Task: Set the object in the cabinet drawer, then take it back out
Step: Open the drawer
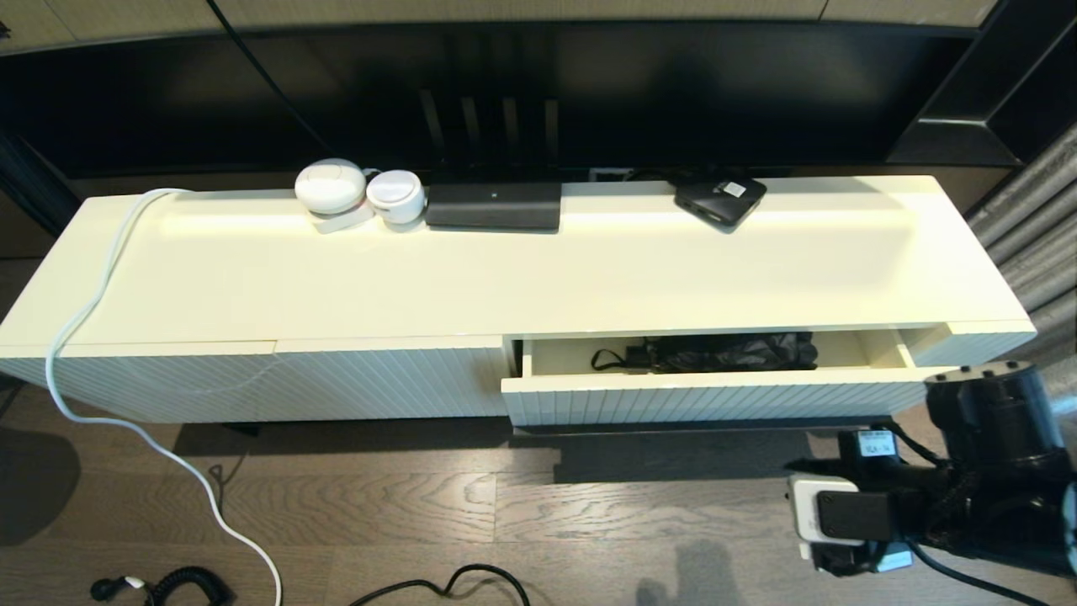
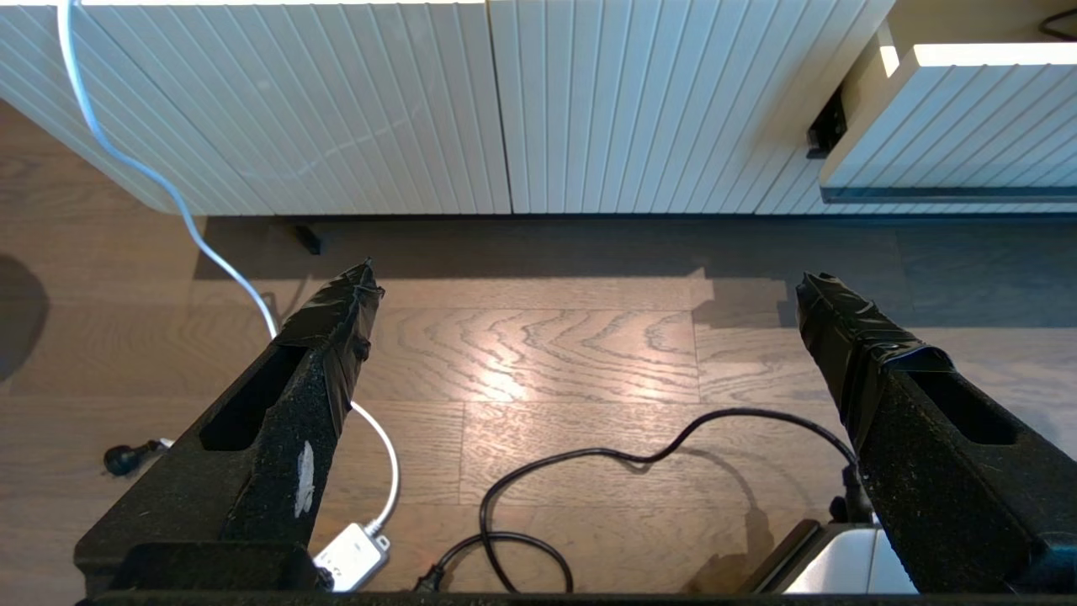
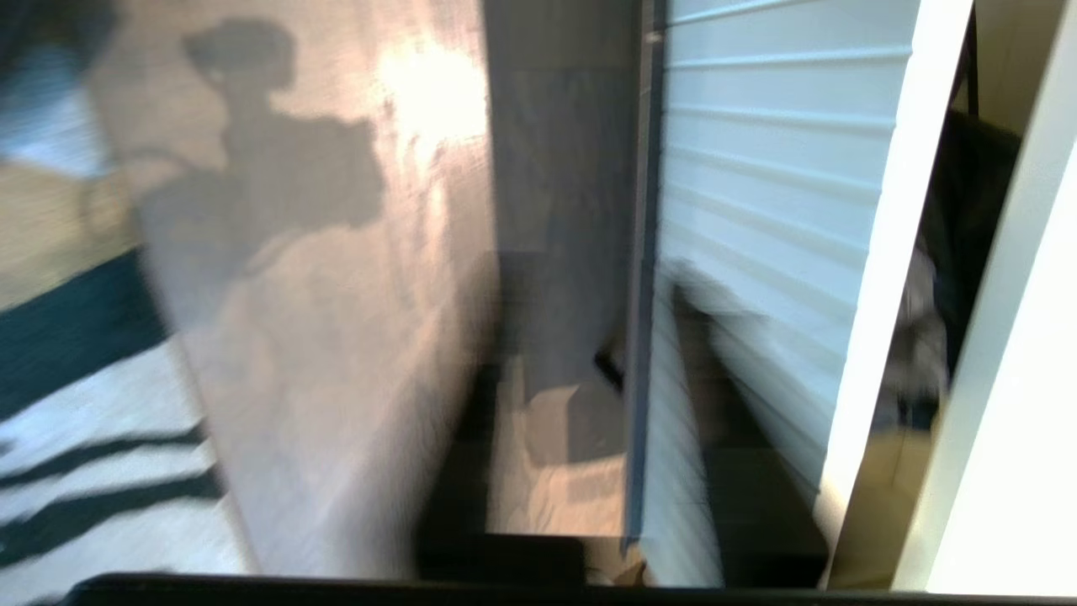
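The cabinet drawer (image 1: 715, 396) stands partly pulled out at the right of the cabinet; its thin black bar handle (image 1: 698, 427) runs under the ribbed front. Inside lies a black folded umbrella with a strap (image 1: 724, 352), free of any gripper. My right arm (image 1: 993, 471) hangs low in front of the drawer's right end. In the right wrist view the right gripper (image 3: 589, 320) is closing, its blurred dark fingers either side of the handle (image 3: 641, 252). My left gripper (image 2: 580, 286) is open and empty over the floor, facing the closed ribbed front (image 2: 336, 101).
On the cabinet top (image 1: 538, 278) at the back stand two round white devices (image 1: 330, 187), a black box (image 1: 493, 206) and a small black unit (image 1: 720, 199). A white cable (image 1: 92, 320) drops to the floor. A black cord (image 2: 589, 459) and a white adapter (image 2: 352, 555) lie on the wood floor.
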{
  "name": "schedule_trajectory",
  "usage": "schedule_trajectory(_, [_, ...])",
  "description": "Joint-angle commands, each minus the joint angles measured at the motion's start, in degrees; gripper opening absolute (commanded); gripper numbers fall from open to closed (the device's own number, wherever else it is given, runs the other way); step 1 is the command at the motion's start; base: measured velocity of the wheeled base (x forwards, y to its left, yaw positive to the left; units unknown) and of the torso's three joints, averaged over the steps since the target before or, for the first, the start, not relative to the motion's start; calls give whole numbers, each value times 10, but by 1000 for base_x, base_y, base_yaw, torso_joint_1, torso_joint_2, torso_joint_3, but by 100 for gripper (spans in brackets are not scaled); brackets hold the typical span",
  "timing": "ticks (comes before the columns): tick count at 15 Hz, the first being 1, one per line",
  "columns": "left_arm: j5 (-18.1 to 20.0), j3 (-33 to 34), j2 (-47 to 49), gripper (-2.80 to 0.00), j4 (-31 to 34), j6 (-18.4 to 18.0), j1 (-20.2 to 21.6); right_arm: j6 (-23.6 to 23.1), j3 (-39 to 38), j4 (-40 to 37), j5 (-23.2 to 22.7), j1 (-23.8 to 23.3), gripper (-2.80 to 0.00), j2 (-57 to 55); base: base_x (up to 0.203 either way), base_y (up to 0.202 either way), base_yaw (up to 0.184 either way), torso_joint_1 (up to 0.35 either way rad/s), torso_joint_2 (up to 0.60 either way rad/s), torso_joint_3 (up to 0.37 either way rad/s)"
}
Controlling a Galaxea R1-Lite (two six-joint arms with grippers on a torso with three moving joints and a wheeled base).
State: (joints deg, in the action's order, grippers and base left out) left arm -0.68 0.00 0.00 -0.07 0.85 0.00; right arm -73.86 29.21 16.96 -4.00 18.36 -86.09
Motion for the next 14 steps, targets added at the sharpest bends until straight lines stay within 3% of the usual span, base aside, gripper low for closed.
schedule_trajectory(1, [0,0,0,0,0,0,0,-5,-8,-53,1,0,-280,115,0,0,0,0,0,0])
schedule_trajectory(4, [0,0,0,0,0,0,0,-8,48,-121,6,0,-280,120,0,0,0,0,0,0])
schedule_trajectory(14, [0,0,0,0,0,0,0,-13,273,-142,30,-6,-280,-108,0,0,0,0,0,0])
